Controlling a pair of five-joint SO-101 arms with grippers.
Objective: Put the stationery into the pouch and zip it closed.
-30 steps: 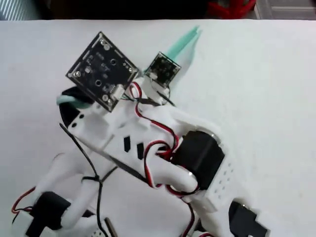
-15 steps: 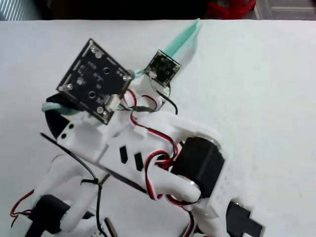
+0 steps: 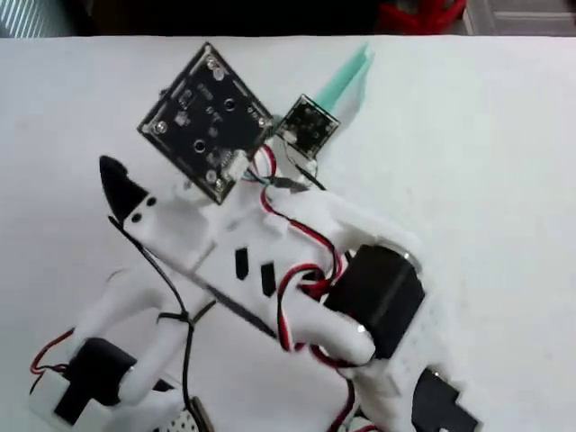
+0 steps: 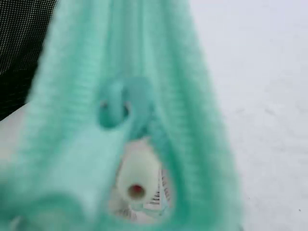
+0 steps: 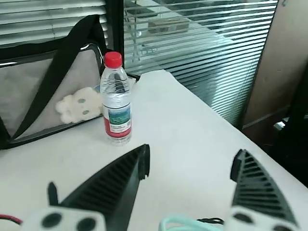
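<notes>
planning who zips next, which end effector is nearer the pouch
Left: its wrist view is right against the open pouch. The right end effector is open above the table, farther off.

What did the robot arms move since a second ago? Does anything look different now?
The big camera board on an arm swung toward the high view's left edge, then back up and to the right. Before, a loop of teal cord showed beside that arm's black finger; now the finger stands bare against the table. The pouch's far tip and the small camera board barely moved.
</notes>
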